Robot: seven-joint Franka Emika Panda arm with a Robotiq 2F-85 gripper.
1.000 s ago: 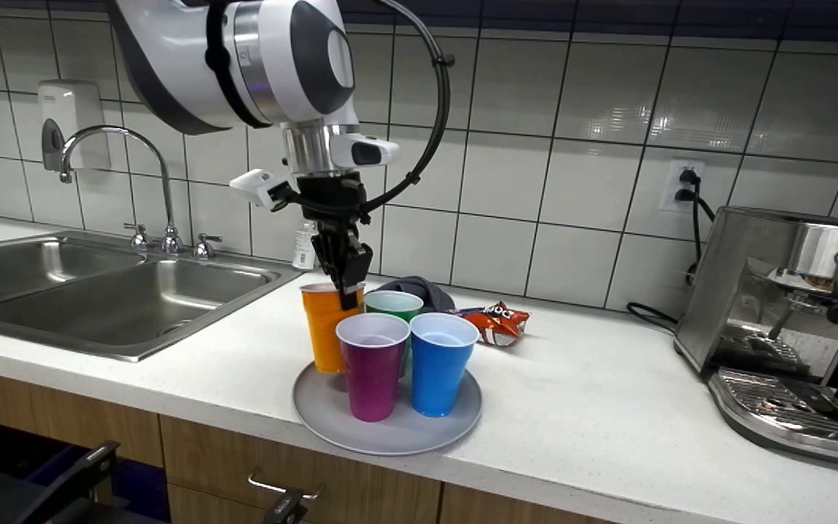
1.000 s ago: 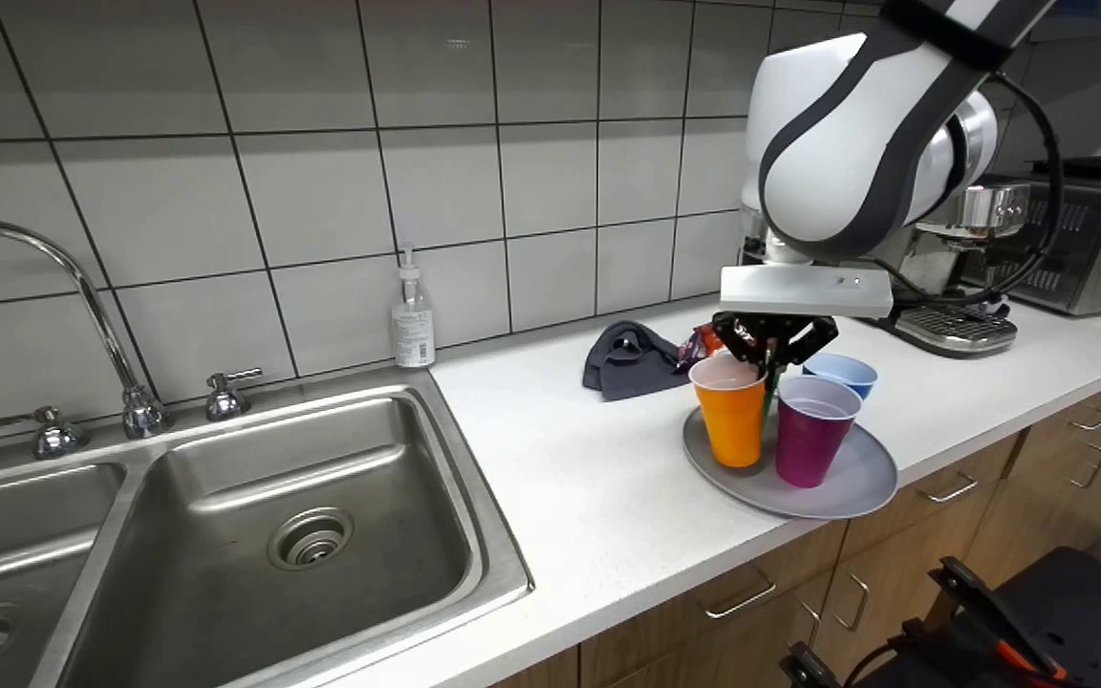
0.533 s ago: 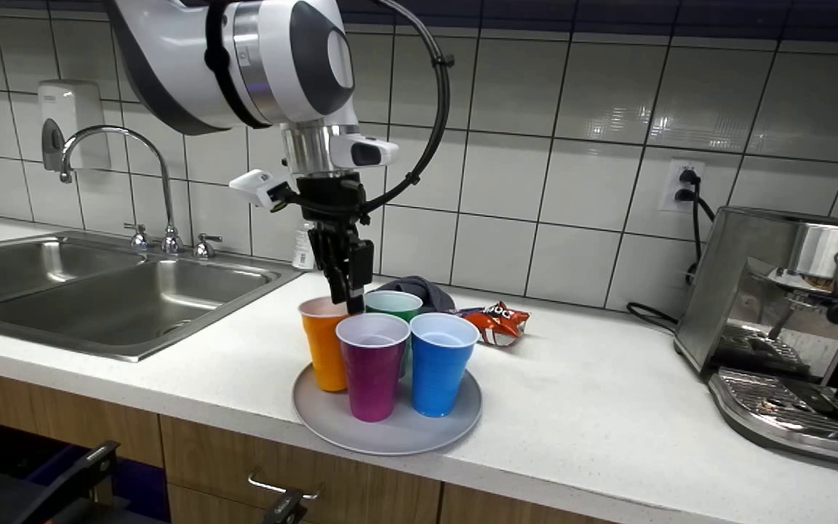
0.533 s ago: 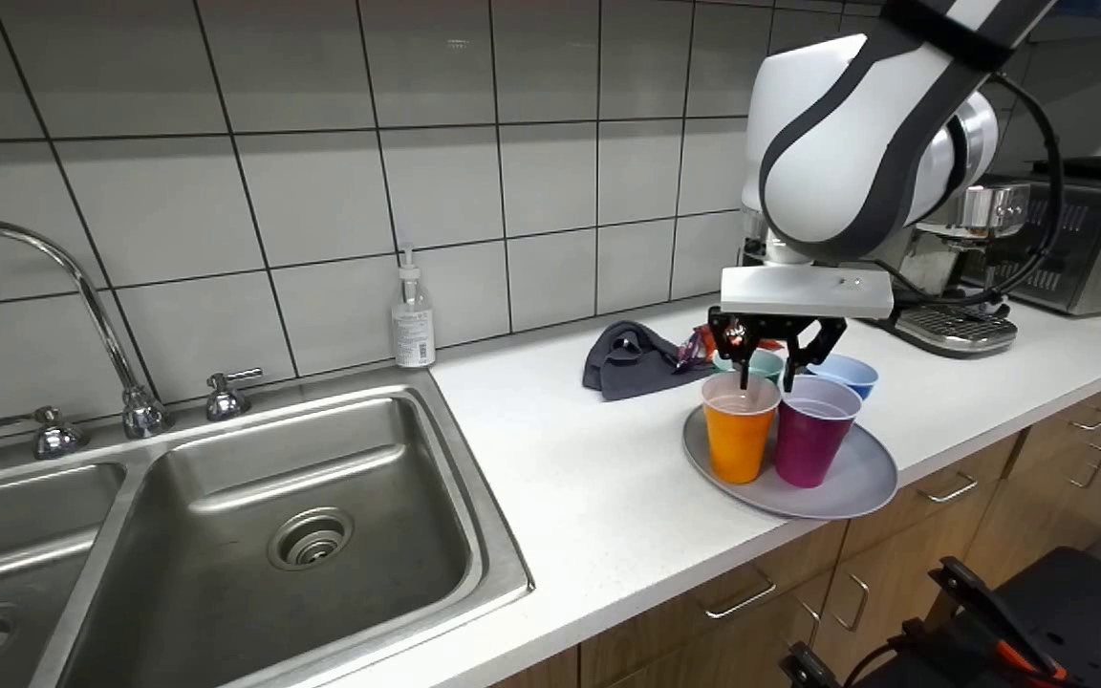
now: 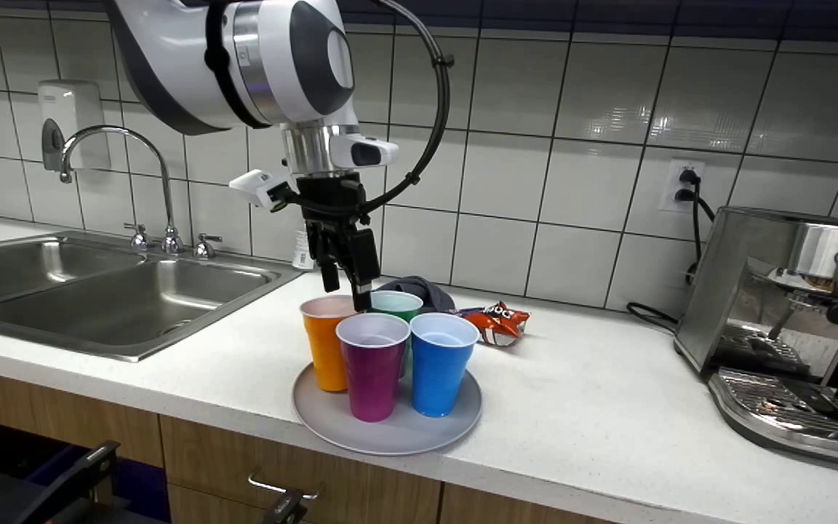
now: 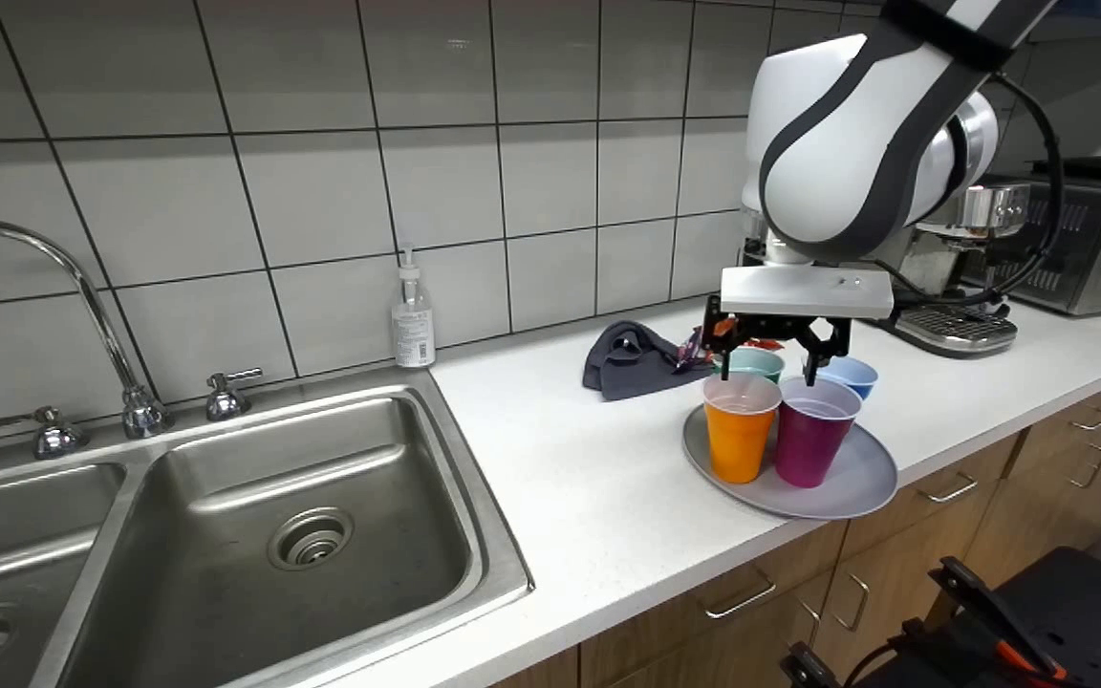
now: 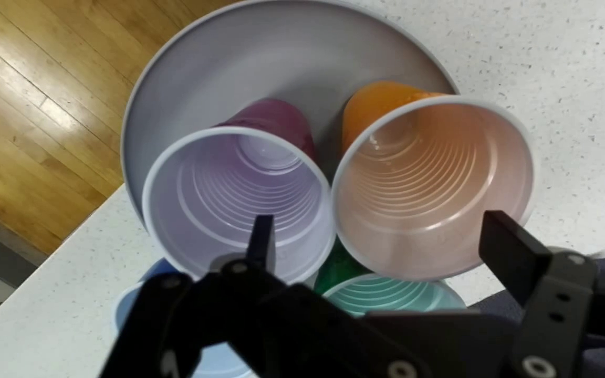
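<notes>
There are four plastic cups [image 5: 370, 378], one round plate [image 5: 390, 438], one snack bag [image 5: 499, 324], one cloth [image 6: 635, 361], two sink basins [image 6: 216, 564], one faucet [image 5: 166, 193], two faucet handles [image 6: 228, 397], one pump bottle [image 6: 413, 330], one wall dispenser [image 5: 75, 124] and one espresso machine [image 5: 732, 284].

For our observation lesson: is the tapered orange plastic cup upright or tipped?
Upright: in both exterior views, the tapered orange plastic cup stands base down on the round grey plate, rim facing up.

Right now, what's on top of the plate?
The orange cup, purple cup, blue cup and green cup stand on the plate. In an exterior view, the green cup is mostly hidden behind the others, and the plate under each base is covered.
</notes>
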